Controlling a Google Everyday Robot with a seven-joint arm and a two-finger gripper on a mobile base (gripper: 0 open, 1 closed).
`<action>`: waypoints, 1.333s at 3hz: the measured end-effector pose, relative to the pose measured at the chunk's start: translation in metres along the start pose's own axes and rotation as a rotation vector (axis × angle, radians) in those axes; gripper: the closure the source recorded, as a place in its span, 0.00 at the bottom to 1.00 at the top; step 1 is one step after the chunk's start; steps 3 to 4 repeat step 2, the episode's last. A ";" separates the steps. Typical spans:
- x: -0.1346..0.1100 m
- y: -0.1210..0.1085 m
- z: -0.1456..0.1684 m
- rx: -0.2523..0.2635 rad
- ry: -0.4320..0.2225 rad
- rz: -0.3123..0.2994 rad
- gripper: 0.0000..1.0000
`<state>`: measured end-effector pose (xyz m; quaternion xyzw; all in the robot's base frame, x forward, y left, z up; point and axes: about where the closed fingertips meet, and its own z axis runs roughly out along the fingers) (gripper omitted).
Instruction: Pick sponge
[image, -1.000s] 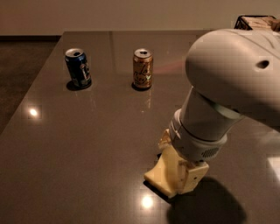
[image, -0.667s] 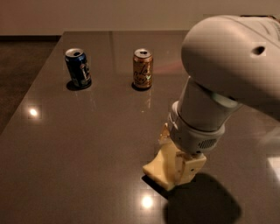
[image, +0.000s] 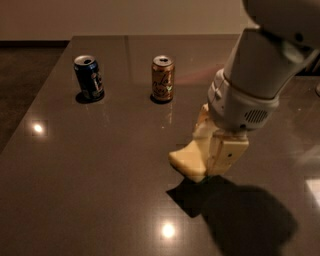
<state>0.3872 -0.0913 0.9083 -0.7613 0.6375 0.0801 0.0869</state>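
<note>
The gripper (image: 210, 165), right of centre in the frame, has cream fingers (image: 227, 155) with small dark dots, and they pinch the pale yellow, unmarked sponge (image: 186, 161). Above them the arm (image: 260, 65) is off-white, its collar pale grey with a patch of fine dark vent holes. The desk (image: 100, 175) is glossy dark brown-grey, with bright white light spots and a dark shadow under the sponge. At upper left stands a blue can (image: 89, 77) with white lettering and a silver top. Near upper centre is an orange-brown can (image: 163, 78) with pale markings. The wall (image: 125, 17) along the top is beige.
</note>
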 end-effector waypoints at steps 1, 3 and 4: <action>-0.006 -0.019 -0.042 0.068 -0.081 0.050 1.00; -0.008 -0.021 -0.043 0.076 -0.083 0.049 1.00; -0.008 -0.021 -0.043 0.076 -0.083 0.049 1.00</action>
